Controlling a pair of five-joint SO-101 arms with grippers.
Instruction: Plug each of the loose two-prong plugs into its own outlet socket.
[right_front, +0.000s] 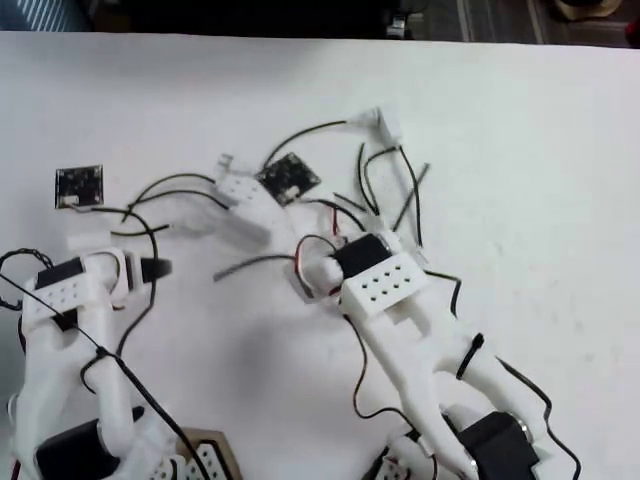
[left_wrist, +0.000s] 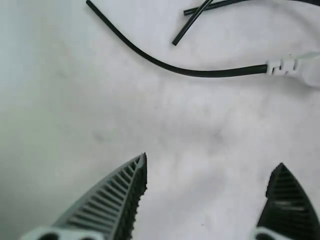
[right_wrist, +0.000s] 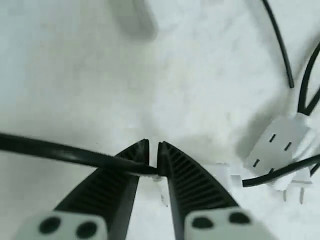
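Currently the right gripper (right_wrist: 153, 148) is pinched on a cable (right_wrist: 60, 152), the socket (right_wrist: 274, 144) near it, slots up; the left gripper (left_wrist: 212, 164) hangs open over the table (left_wrist: 75, 100), a plug (left_wrist: 282, 66) nearby. Advise gripping the plug body, as cable holds let prongs swing

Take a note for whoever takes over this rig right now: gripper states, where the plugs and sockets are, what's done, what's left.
Left gripper: jaws open above the table, a white plug on its cord lying ahead.
Right gripper: jaws shut on a black cable by its white end.
White socket block lies nearby, a pronged plug beside it.
Done: no plug seen seated.
To do: insert every plug.
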